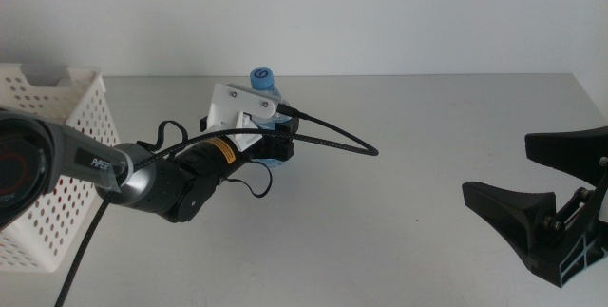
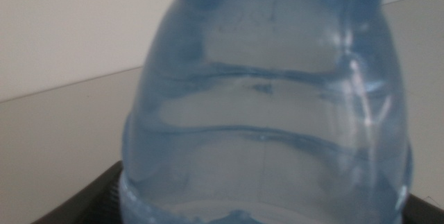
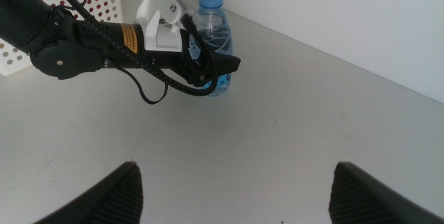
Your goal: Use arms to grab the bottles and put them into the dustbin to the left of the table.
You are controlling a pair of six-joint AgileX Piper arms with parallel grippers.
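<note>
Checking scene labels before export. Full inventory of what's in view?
water bottle: 1, clear with blue cap, upright at table's far centre, between the left gripper's fingers
dustbin: 1, white perforated basket, left edge of table
table: 1, light grey-white, under everything
left gripper: 1, black fingers, white housing, yellow label, around the bottle's body
right gripper: 1, black, open, waiting at the table's right side
</note>
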